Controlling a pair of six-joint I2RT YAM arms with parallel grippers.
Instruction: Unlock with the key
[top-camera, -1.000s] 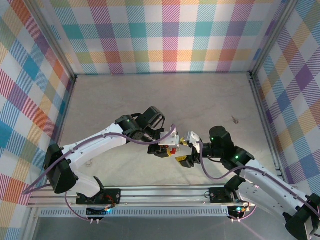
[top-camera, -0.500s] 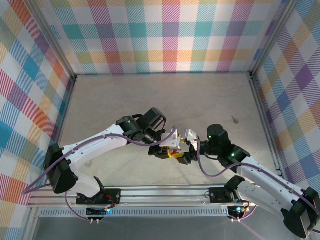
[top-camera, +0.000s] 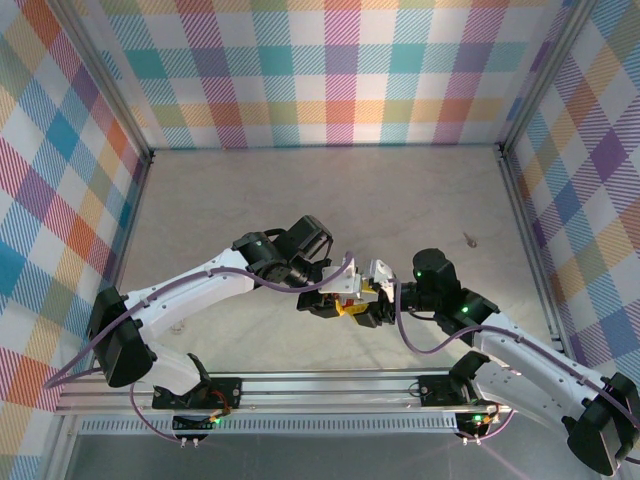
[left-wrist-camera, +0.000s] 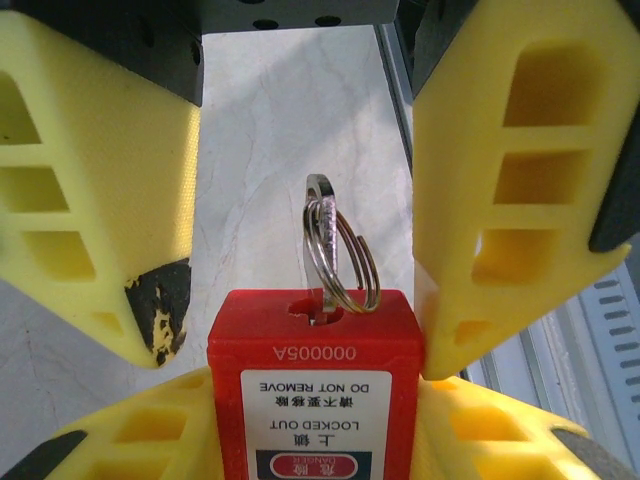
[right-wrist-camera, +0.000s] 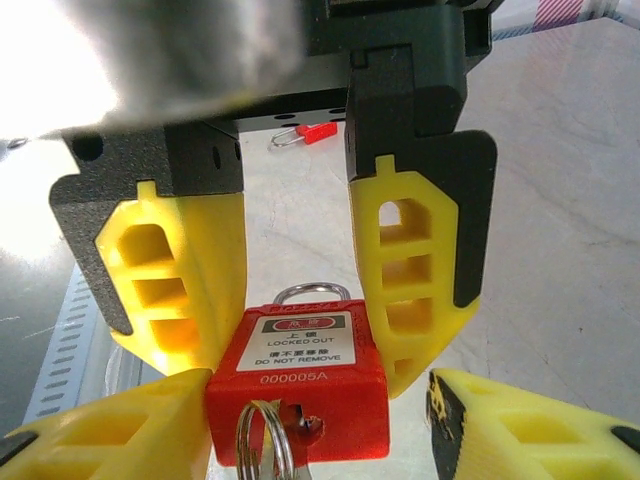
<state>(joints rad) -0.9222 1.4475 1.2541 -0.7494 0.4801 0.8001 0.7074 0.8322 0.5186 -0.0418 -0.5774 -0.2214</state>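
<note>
The red padlock (right-wrist-camera: 300, 385) is over the near middle of the desk (top-camera: 300, 200), where the two arms meet. The left fingers are closed onto its two sides and hold it by the body. Its white label (LOCKED OUT, DO NOT REMOVE) faces the right wrist camera, and the shackle shows above the body between those fingers. The key (left-wrist-camera: 318, 215) sits in the keyhole in the padlock's bottom face, with a key ring (left-wrist-camera: 355, 260) through its head. The right fingers stand part open, one on each side of the key, gripping nothing; one touches a corner of the padlock. A second small red padlock (right-wrist-camera: 305, 133) lies on the desk farther off.
</note>
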